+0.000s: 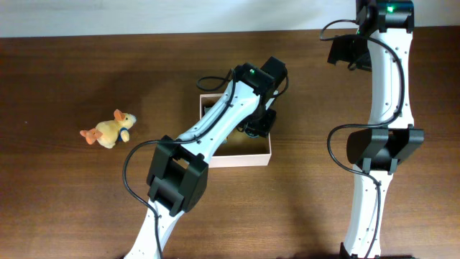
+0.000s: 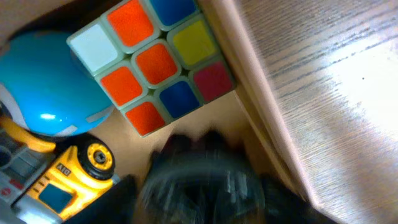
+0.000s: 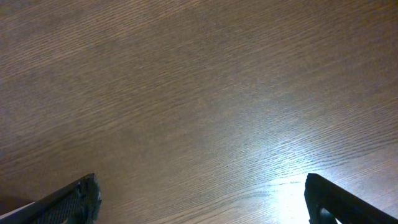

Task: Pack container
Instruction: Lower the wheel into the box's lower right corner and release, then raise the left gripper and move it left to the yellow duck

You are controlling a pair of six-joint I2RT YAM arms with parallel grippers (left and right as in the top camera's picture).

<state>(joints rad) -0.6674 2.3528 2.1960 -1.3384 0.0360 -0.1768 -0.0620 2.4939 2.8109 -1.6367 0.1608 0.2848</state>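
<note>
We see the container [image 1: 244, 160] near the middle of the counter [image 1: 72, 72], a shallow square box with white outer walls and a tan inside. The left arm reaches across it from the near edge, and the left hand [image 1: 257, 124] hangs over the box's right half, hiding much of the inside from above.

From the left wrist view we look down into the box. A puzzle cube [image 2: 155, 62] with orange, white, blue, yellow and red squares lies against the box's inner wall. Just beside it sits a blue rounded toy [image 2: 43, 87], and below that a yellow toy vehicle [image 2: 68, 174] with a black and yellow wheel. A dark blurred shape [image 2: 199, 180] fills the lower part of this view, close to the cube; we cannot tell what it is. The left hand is released, though its fingers do not show clearly in any view.

The right hand [image 3: 199, 186] hovers over bare wood at the far right of the counter, well apart from the box. Its fingers stand spread wide with nothing between them, so it is released.

A small yellow-orange plush animal [image 1: 109, 130] lies on the counter to the left, well apart from the box
</note>
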